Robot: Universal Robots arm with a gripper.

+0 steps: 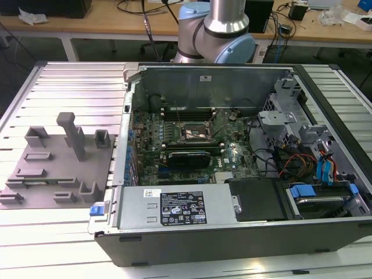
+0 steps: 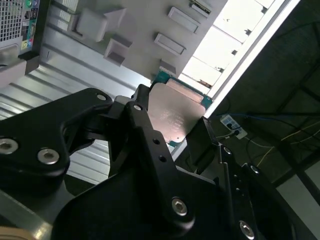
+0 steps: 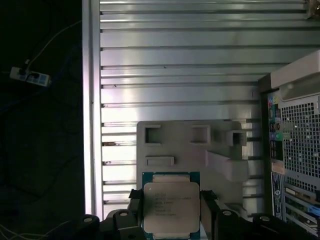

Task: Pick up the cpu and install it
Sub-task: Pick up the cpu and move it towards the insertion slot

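Observation:
The cpu [image 3: 171, 207] is a flat square chip with a silvery top and a green rim. My gripper [image 3: 171, 202] is shut on it, a black finger [image 3: 134, 200] pressing on each of two opposite edges. The second wrist view shows the same hold, the cpu [image 2: 176, 116] clamped in the gripper [image 2: 175, 127]. It hangs high above the grey plastic tray [image 3: 190, 150] on the ribbed metal table. In the exterior view the motherboard's socket frame [image 1: 195, 133] lies inside the opened computer case [image 1: 232, 232], and the tray [image 1: 52, 168] sits to the case's left.
The arm's base [image 1: 215, 29] stands behind the case. The tray carries upright posts [image 1: 72, 133]. Inside the case are a power supply [image 1: 177, 207], drive bays with cables [image 1: 314, 168] and memory slots. A power strip [image 3: 30, 76] lies on the dark floor beyond the table's edge.

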